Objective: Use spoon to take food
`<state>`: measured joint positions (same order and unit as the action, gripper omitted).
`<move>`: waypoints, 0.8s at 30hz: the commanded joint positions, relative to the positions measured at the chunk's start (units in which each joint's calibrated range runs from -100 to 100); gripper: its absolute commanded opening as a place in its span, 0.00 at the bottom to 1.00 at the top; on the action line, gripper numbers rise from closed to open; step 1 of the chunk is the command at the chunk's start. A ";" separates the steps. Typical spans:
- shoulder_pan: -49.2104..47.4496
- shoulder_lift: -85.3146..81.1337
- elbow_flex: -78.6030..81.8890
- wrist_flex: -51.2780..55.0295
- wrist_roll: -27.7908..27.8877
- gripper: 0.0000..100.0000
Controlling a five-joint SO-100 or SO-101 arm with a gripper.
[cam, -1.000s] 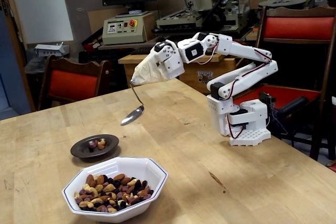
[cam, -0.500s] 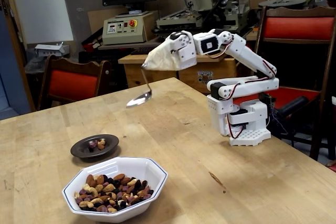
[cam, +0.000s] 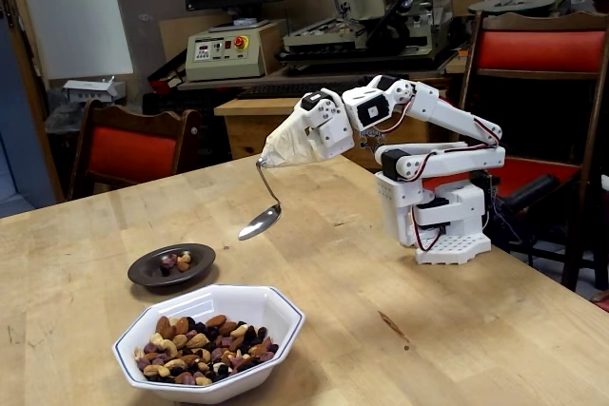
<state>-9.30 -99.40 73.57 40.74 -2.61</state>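
My gripper (cam: 273,158) is wrapped in beige cloth and hangs above the middle of the wooden table. It is shut, and the cloth holds the spoon (cam: 260,223), whose thin handle curves down from the wrap. The shiny spoon bowl hovers just above the tabletop, to the right of and behind the saucer, and I see nothing in it. The food (cam: 198,345), a mix of almonds, cashews and dark pieces, fills the white octagonal bowl (cam: 283,315) at the front. A few pieces (cam: 177,260) lie in the small dark saucer (cam: 148,274).
The arm's white base (cam: 443,221) stands at the table's right side. Red-cushioned chairs (cam: 133,152) sit behind the table at left and right. Workshop machines and a monitor fill the background. Bare wood lies between the spoon and the base.
The spoon rose and drew back toward the base half a second ago. It has now dropped again, ending lower and slightly right of where it began.
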 commanded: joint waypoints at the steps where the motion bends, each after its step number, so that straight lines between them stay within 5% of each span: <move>1: 0.19 0.51 -0.65 -5.25 -0.20 0.04; 10: 0.19 0.51 3.68 -15.53 -0.10 0.04; 24: 0.27 0.43 9.97 -16.71 0.20 0.05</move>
<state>-9.30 -99.40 83.35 25.55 -2.61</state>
